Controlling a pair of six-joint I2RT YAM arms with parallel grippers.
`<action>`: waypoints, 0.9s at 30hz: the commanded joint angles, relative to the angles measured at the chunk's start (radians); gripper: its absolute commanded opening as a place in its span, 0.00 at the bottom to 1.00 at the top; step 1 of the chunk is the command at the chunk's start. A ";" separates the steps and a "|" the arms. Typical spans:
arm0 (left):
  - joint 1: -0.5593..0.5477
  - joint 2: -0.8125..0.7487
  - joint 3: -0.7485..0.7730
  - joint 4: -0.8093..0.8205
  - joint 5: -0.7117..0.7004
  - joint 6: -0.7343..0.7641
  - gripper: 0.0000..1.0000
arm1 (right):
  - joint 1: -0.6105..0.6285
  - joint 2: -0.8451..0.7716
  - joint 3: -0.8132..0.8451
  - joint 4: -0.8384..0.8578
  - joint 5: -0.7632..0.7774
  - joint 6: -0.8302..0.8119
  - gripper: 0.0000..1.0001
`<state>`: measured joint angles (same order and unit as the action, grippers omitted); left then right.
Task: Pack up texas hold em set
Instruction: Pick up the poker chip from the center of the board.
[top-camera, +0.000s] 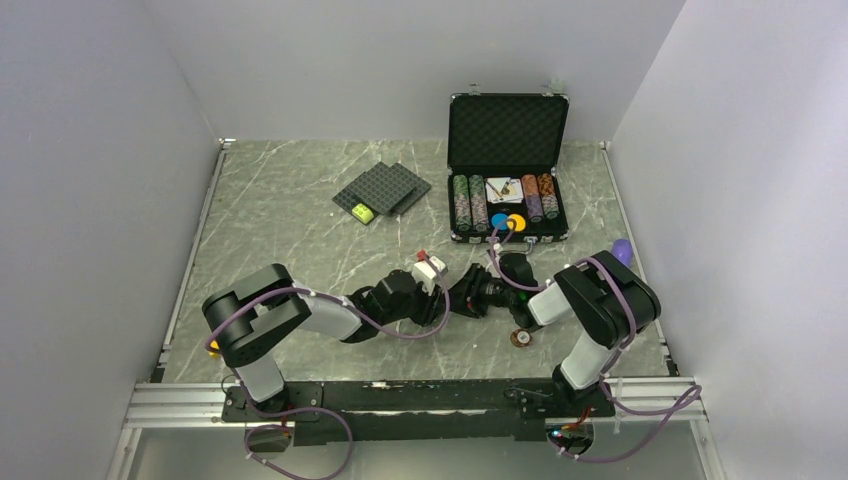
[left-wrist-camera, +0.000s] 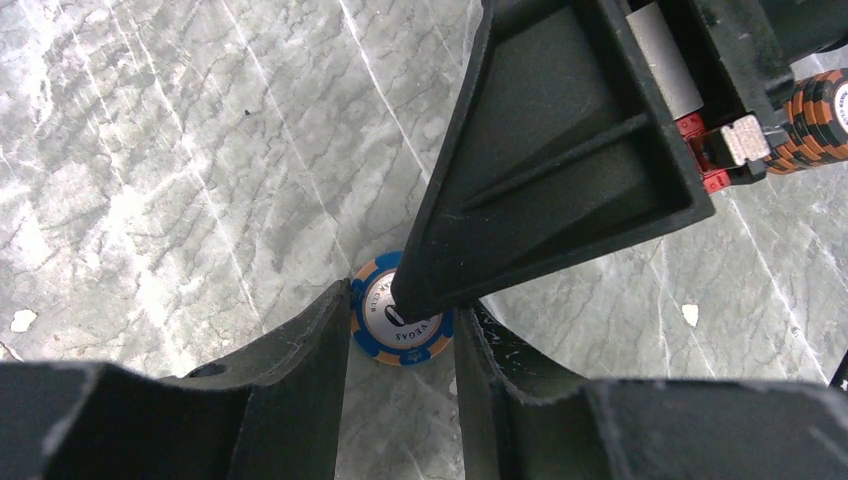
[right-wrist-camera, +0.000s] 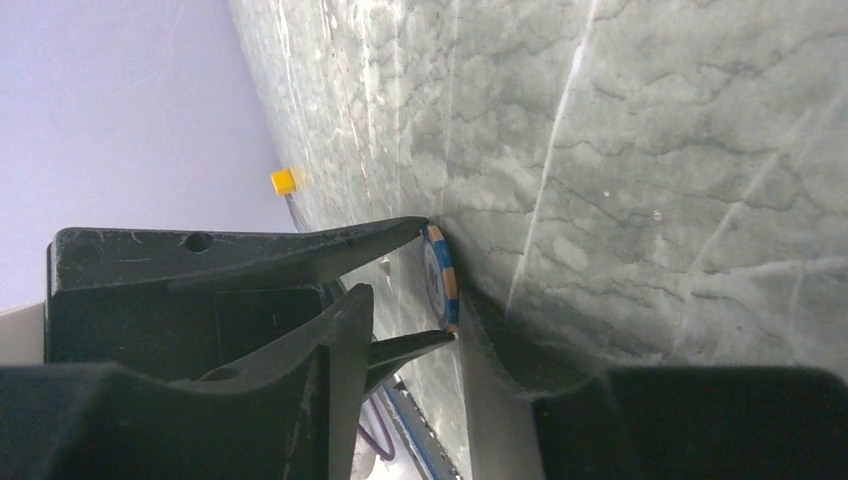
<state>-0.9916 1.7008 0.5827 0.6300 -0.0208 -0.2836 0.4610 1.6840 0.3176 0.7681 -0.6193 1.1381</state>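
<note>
**Both hands meet at one chip, near the front of the desk.**
Top view: both arms reach low over the desk (top-camera: 300, 230). The left hand (top-camera: 438, 304) and right hand (top-camera: 478, 293) meet tip to tip in front of the open briefcase (top-camera: 508, 130). Left wrist view: the left hand is clenched on the edges of a blue-and-orange chip (left-wrist-camera: 400, 345), and one right finger (left-wrist-camera: 560, 150) crosses the chip's face. Right wrist view: the right hand is partly open, its fingers straddling the chip close to the desk.
</note>
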 joint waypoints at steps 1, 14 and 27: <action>0.000 -0.003 -0.016 0.027 0.028 -0.022 0.33 | 0.019 0.048 -0.047 0.018 0.063 0.026 0.38; 0.002 -0.086 0.005 -0.053 0.037 0.020 0.62 | 0.018 -0.202 -0.034 -0.223 0.215 -0.120 0.00; 0.065 -0.364 0.152 -0.515 0.169 0.057 0.97 | 0.004 -0.497 0.122 -0.621 0.364 -0.439 0.00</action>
<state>-0.9642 1.4338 0.5968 0.3916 0.0483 -0.2459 0.4774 1.3113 0.3393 0.3202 -0.3531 0.8852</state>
